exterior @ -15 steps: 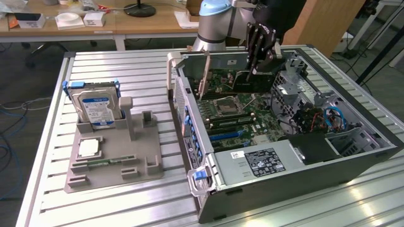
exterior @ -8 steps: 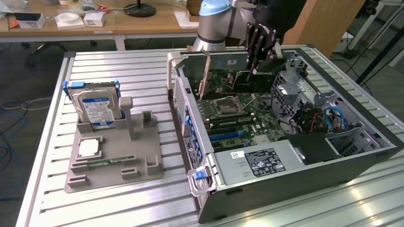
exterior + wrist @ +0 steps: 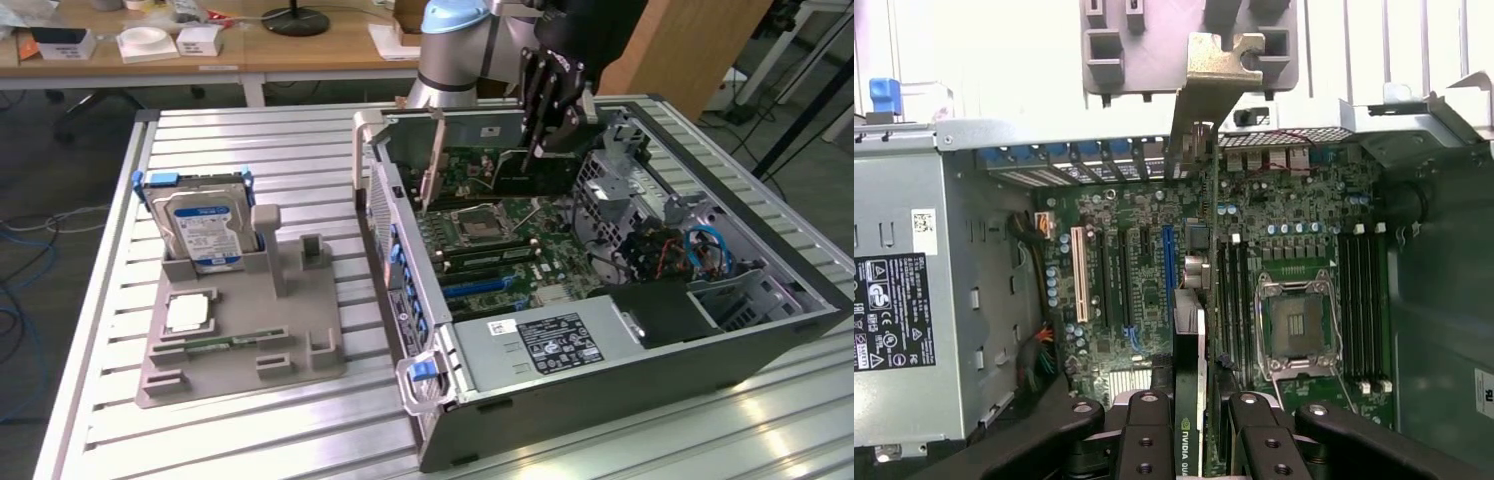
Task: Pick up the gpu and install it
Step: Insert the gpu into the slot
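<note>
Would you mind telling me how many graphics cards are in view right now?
1: the gpu, held upright by the gripper over the motherboard inside the open computer case. Others may be hidden.

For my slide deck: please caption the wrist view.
End effector holds the gpu edge-on over the motherboard inside the open computer case.
</note>
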Available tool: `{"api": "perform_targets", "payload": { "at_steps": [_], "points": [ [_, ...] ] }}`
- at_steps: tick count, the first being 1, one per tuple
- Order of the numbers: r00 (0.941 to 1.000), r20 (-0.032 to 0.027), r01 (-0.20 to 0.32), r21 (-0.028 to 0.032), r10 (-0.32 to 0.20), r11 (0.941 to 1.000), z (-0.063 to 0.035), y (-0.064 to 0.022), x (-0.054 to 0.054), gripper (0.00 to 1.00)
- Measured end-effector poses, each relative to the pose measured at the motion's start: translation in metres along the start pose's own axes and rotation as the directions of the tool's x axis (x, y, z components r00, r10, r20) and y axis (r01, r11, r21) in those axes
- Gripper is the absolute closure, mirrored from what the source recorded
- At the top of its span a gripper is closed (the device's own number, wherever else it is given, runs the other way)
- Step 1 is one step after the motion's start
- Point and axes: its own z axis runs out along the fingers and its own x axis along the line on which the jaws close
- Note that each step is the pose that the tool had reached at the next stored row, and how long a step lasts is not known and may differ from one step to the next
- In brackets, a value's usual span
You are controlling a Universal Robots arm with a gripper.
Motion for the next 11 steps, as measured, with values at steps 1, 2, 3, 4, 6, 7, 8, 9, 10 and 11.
{"api": "perform_targets", "payload": {
  "at_steps": [1, 2, 3, 4, 6, 7, 8, 9, 10, 11],
  "points": [
    [1.0000, 0.0000, 0.002, 0.0000, -0.002, 1.0000, 0.0000, 0.0000, 0.0000, 0.74],
    [1.0000, -0.0001, 0.003, 0.0000, -0.003, 1.0000, 0.0000, 0.0000, 0.0000, 0.74],
    [1.0000, -0.0001, 0.005, 0.0000, -0.005, 1.0000, 0.0000, 0.0000, 0.0000, 0.74],
    [1.0000, -0.0002, 0.006, -0.0001, -0.006, 1.0000, 0.0000, 0.0000, 0.0000, 0.74],
    [1.0000, -0.0003, 0.009, -0.0001, -0.009, 1.0000, 0.0000, 0.0000, 0.0000, 0.74],
    [0.9999, -0.0004, 0.011, -0.0001, -0.011, 0.9999, 0.0000, 0.0000, 0.0000, 0.74],
    [0.9999, -0.0004, 0.012, -0.0001, -0.012, 0.9999, 0.0000, 0.0000, 0.0000, 0.74],
    [0.9999, -0.0005, 0.014, -0.0002, -0.014, 0.9999, 0.0000, 0.0000, 0.0000, 0.74],
    [0.9999, -0.0005, 0.015, -0.0003, -0.015, 0.9999, 0.0000, 0.0000, 0.0000, 0.74],
    [0.9999, -0.0005, 0.016, -0.0002, -0.016, 0.9999, 0.0000, 0.0000, 0.0000, 0.74]
  ]
}}
